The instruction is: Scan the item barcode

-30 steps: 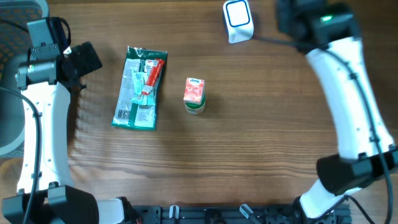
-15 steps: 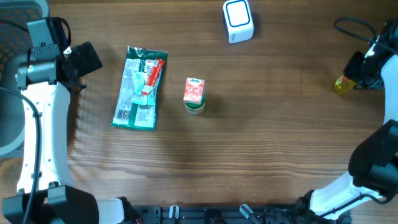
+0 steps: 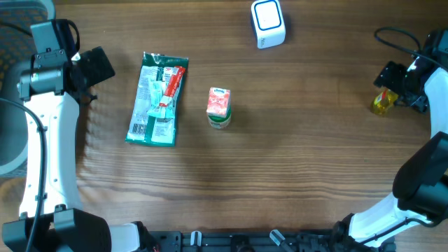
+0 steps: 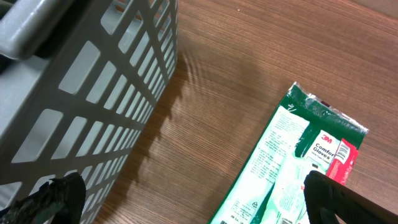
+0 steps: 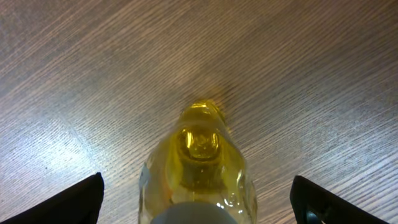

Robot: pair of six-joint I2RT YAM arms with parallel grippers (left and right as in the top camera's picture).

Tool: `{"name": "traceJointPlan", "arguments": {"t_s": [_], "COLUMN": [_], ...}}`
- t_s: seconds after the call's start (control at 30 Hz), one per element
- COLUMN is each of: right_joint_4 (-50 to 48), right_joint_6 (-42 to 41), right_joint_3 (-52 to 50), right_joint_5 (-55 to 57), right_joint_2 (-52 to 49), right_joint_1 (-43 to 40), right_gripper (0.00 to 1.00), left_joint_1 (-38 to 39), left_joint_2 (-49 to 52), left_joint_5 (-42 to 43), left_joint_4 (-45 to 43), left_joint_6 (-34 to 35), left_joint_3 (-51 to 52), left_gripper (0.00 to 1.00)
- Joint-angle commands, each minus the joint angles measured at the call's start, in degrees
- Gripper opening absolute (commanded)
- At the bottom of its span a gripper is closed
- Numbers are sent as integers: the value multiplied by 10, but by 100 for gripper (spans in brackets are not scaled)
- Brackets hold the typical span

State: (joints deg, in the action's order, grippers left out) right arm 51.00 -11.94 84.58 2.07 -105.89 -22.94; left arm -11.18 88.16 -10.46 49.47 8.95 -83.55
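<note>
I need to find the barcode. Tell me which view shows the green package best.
Overhead: the green package lies whole and flat on the table, though its print is small. The left wrist view shows only one end, closer, with readable lettering. The right wrist view misses it.

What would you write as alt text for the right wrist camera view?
A clear yellow bottle sits on the wooden table, centred between the fingers of the open right gripper, which do not touch it.

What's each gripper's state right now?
Left gripper: open, holding nothing.
Right gripper: open, fingers either side of the yellow bottle, not gripping it.
</note>
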Motion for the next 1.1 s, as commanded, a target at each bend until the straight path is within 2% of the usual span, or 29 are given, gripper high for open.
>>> {"name": "traceJointPlan", "arguments": {"t_s": [0.0, 0.1, 0.17, 0.27, 0.37, 0.5, 0.6, 0.73, 0.83, 0.87, 1.0, 1.07], "right_joint_4": [24, 89, 108, 140, 96, 35, 0, -10, -11, -11, -10, -6], "right_joint_6": [-1, -2, -1, -2, -13, -52, -82, -82, -82, -82, -76, -74], "right_joint_3": [62, 127, 127, 122, 95, 64, 54, 53, 53, 53, 54, 63], "right_joint_5": [-23, -150, -171, -171, -171, -169, -169, -169, -169, -169, -169, -171], "right_joint_2": [21, 69, 99, 106, 88, 46, -3, -62, -72, -72, -71, -66], "right_joint_1": [-2, 21, 72, 204, 373, 498, 554, 582, 582, 582, 582, 579], "right_gripper": [96, 83, 83, 83, 83, 82, 82, 82, 59, 40, 11, 4], "left_joint_1": [-6, -6, -6, -6, -6, -6, -6, -6, -6, -6, -6, -6], "left_joint_2": [-7, -7, -7, -7, -7, -7, -7, -7, -7, -7, -7, -7], "left_joint_5": [-5, -5, -5, -5, -5, -5, -5, -5, -5, -5, -5, -5], "left_joint_4": [-2, -2, -2, -2, -2, -2, -2, -2, -2, -2, -2, -2], "left_joint_6": [5, 5, 5, 5, 5, 5, 5, 5, 5, 5, 5, 5], "left_joint_3": [-7, -7, -7, -7, -7, -7, -7, -7, -7, -7, -7, -7], "left_gripper": [100, 100, 100, 100, 100, 100, 100, 100, 100, 100, 100, 100]}}
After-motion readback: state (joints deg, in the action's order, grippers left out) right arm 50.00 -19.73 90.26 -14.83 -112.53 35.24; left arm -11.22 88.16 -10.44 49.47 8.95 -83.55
